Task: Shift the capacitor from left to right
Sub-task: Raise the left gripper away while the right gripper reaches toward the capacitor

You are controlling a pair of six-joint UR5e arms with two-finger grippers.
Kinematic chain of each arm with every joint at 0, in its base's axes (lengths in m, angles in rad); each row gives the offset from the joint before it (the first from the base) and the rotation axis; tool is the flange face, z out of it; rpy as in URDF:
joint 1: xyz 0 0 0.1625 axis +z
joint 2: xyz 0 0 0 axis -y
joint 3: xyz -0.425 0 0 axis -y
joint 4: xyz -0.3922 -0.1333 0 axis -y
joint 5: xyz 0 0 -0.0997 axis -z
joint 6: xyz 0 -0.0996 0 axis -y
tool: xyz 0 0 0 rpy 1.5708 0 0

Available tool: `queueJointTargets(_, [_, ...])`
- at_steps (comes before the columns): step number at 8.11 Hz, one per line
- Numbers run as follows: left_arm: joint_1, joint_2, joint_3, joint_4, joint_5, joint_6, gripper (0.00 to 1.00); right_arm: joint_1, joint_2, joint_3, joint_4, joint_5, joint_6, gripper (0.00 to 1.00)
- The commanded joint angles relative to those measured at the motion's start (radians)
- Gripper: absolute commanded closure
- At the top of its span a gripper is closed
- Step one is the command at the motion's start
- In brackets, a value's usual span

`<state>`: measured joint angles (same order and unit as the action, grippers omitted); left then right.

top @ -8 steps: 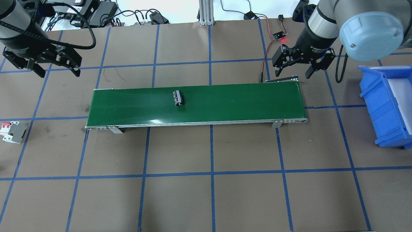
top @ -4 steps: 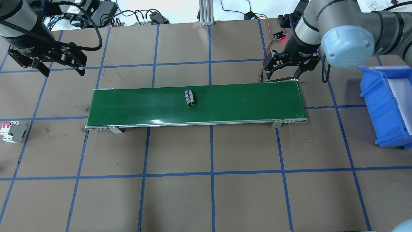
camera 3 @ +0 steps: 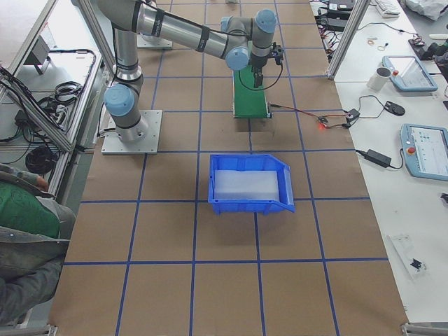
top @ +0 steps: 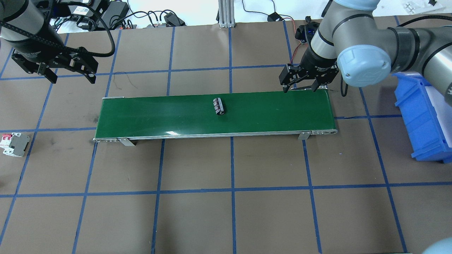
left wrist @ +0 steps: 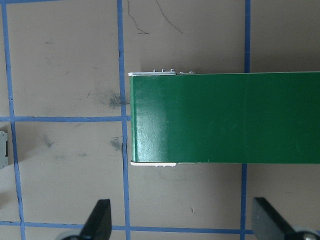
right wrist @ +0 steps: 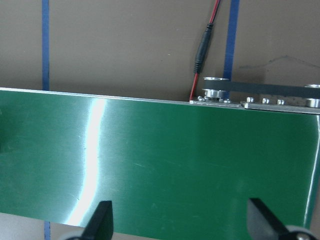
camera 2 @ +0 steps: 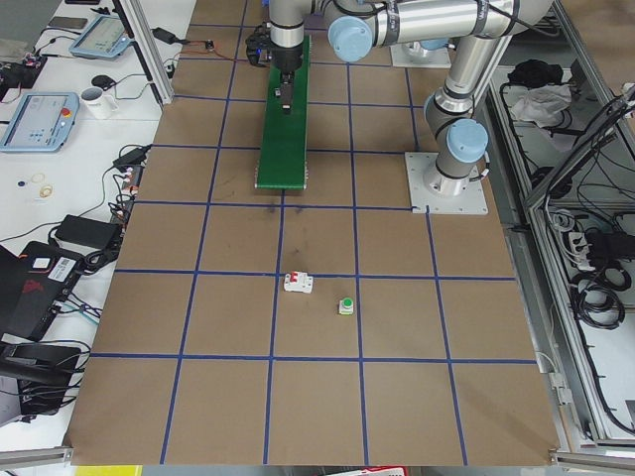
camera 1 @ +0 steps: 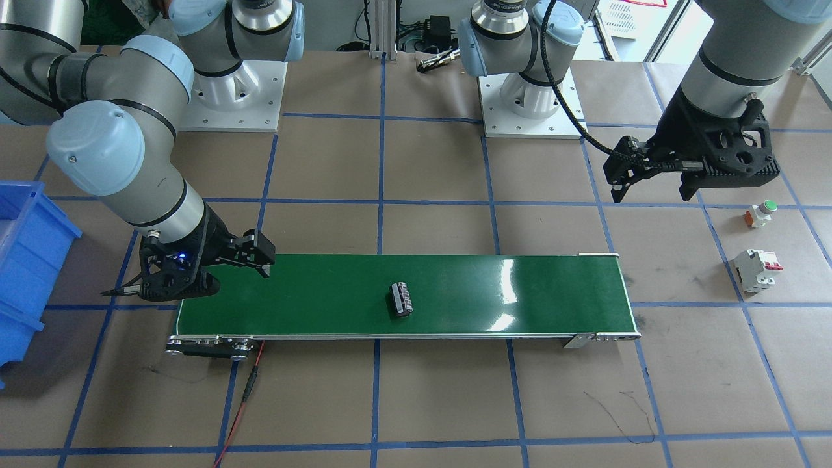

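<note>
The capacitor (top: 219,106), a small black cylinder, lies on its side near the middle of the green conveyor belt (top: 159,113); it also shows in the front-facing view (camera 1: 401,299). My right gripper (top: 300,84) is open and empty over the belt's far right edge; in its wrist view the belt (right wrist: 160,160) and the fingertips (right wrist: 102,220) show. My left gripper (top: 70,76) is open and empty, over the table beyond the belt's left end (left wrist: 200,120). The capacitor is well left of the right gripper.
A blue bin (top: 427,116) stands beyond the belt's right end. A white breaker with red levers (top: 14,144) lies at the far left, and a green-capped push button (camera 1: 760,213) near it. A red cable (right wrist: 205,45) runs by the belt's right end.
The capacitor has travelled rightward along the belt. My right gripper has moved left and down to the belt's far right edge. The left gripper has shifted slightly right.
</note>
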<state>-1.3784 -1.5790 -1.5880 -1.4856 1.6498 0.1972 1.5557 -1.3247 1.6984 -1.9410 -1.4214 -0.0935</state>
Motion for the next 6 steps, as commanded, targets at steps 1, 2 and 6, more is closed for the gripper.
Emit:
queueJointTargets(1, [-0.005, 0.005, 0.000, 0.001, 0.019, 0.025, 0.00, 0.026, 0.004, 0.029, -0.064, 0.118, -0.002, 0.07])
queueJointTargets(2, [-0.005, 0.008, 0.002, 0.001, 0.063, 0.027, 0.00, 0.026, 0.007, 0.047, -0.073, 0.136, -0.002, 0.07])
queueJointTargets(6, [-0.005, 0.004, 0.000, 0.011, 0.081, 0.004, 0.00, 0.026, 0.018, 0.053, -0.108, 0.125, -0.015, 0.08])
